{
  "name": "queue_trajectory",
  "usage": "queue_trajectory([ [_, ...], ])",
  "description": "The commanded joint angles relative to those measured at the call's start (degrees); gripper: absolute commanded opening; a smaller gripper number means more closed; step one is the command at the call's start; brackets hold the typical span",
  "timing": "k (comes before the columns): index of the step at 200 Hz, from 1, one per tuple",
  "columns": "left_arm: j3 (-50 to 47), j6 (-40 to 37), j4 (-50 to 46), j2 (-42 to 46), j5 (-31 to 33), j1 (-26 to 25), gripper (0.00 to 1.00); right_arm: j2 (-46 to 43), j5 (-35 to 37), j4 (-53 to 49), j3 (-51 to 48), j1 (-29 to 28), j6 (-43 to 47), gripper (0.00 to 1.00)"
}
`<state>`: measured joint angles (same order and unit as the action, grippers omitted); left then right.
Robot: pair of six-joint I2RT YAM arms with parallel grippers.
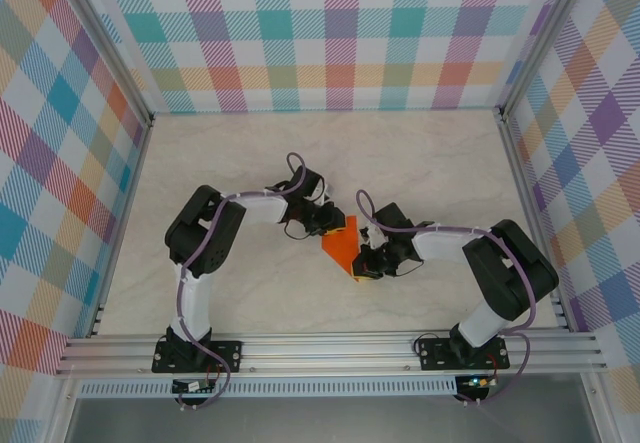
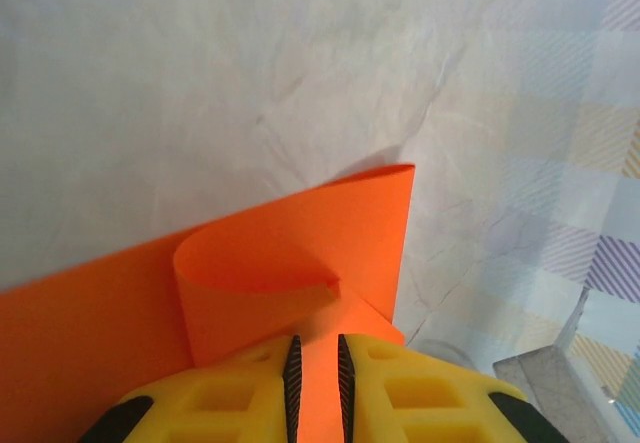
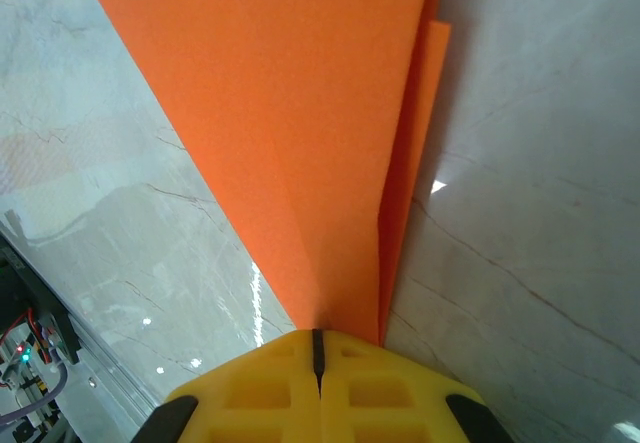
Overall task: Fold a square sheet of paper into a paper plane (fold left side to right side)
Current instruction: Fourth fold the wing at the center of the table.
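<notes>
Pinching the pointed end of the thin bright orange paper sheet, the right end effector, with moulded yellow fingers, is clamped fully closed, likely anchoring the creased layers. The sheet sits mid-way on the pale marbled worktop, between the arms. Beyond it, the left end effector has its pads narrowly parted astride a curled flap. Whether it grips the flap cannot be told; it is probably guiding the fold rightward. Farthest: pastel checked walls.
</notes>
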<state>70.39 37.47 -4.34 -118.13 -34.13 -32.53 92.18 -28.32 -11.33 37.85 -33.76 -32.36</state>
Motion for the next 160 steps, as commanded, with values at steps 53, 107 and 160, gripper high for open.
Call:
queue_trajectory([
  [53, 12.6, -5.8, -4.1, -8.2, 2.7, 9.6, 0.21, 2.7, 6.4, -7.8, -4.9, -0.4, 0.2, 0.00],
  [107, 7.9, -7.5, -4.8, 2.1, 3.0, 11.5, 0.21, 2.5, 6.7, -6.7, -4.3, -0.6, -0.2, 0.00],
  [160, -10.4, -4.7, 0.1, 20.9, 4.2, 3.8, 0.18, 3.7, 7.6, -6.5, -3.9, -0.5, -0.2, 0.00],
])
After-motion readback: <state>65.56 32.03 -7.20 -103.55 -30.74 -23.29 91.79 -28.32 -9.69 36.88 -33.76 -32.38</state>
